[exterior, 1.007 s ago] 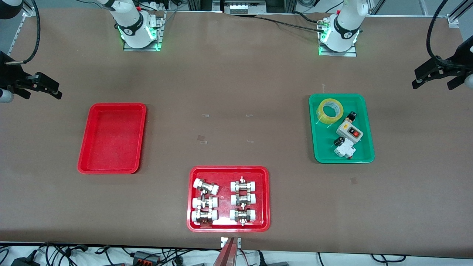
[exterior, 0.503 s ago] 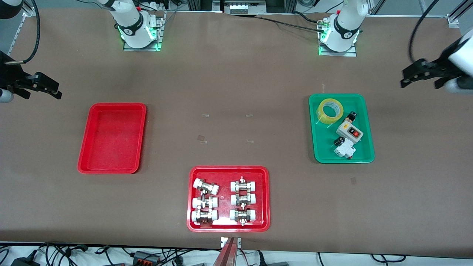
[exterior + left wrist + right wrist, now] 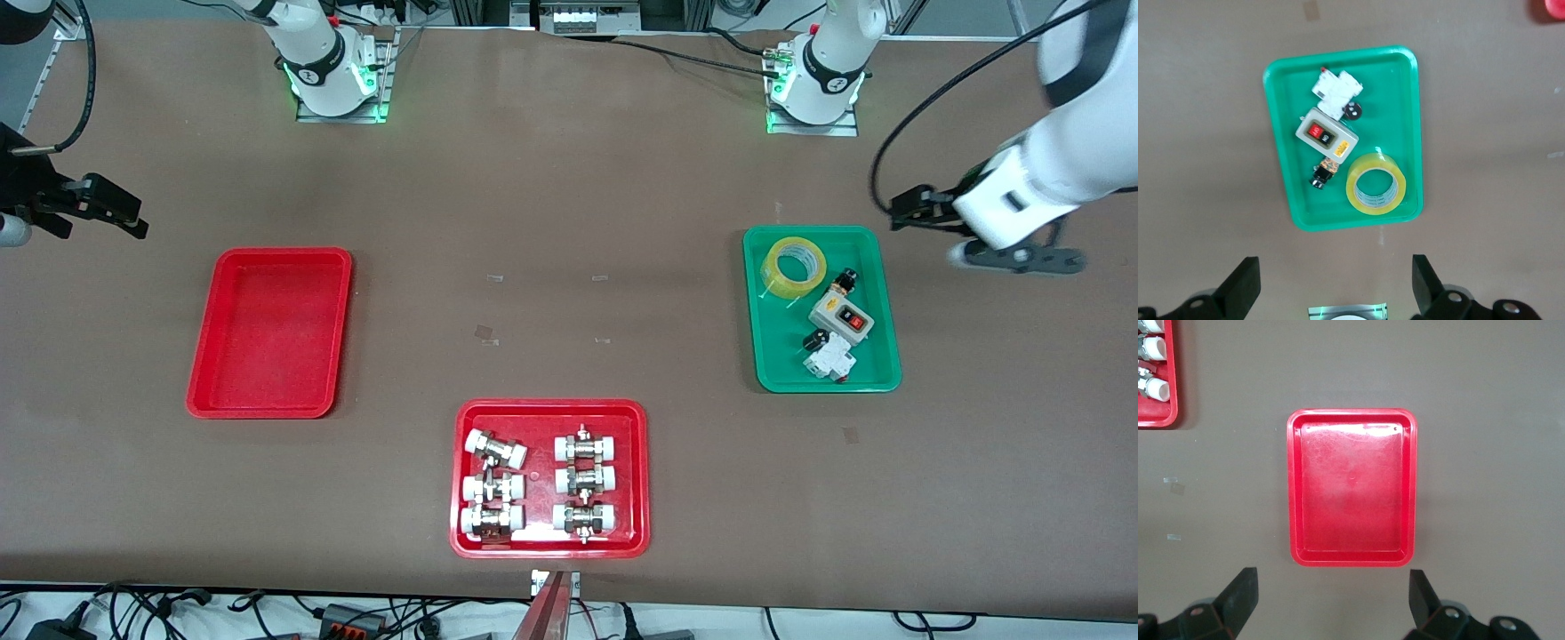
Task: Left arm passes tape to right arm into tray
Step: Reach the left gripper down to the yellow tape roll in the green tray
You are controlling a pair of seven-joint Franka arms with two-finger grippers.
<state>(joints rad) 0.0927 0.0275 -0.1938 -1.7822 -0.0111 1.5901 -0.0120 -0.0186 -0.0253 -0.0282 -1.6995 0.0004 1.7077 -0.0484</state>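
Note:
The tape [image 3: 794,268], a translucent yellow roll, lies flat in a green tray [image 3: 876,307], at the tray's end nearest the robot bases. It also shows in the left wrist view [image 3: 1376,183]. My left gripper [image 3: 966,236] is open and empty over bare table, beside the green tray toward the left arm's end. Its jaws stand wide apart in the left wrist view [image 3: 1336,288]. The empty red tray [image 3: 203,356] lies toward the right arm's end of the table. My right gripper [image 3: 98,218] waits open and empty over the table beside it, as the right wrist view [image 3: 1333,600] shows, with the red tray [image 3: 1293,493] ahead.
The green tray also holds a grey switch box with a red button [image 3: 840,314] and a small white and black part [image 3: 827,357]. A second red tray [image 3: 462,533] of white-capped metal fittings sits near the front edge, midway along the table.
My left arm has swung in from the table's end toward the green tray, its gripper still open. The right arm and the tape have not moved.

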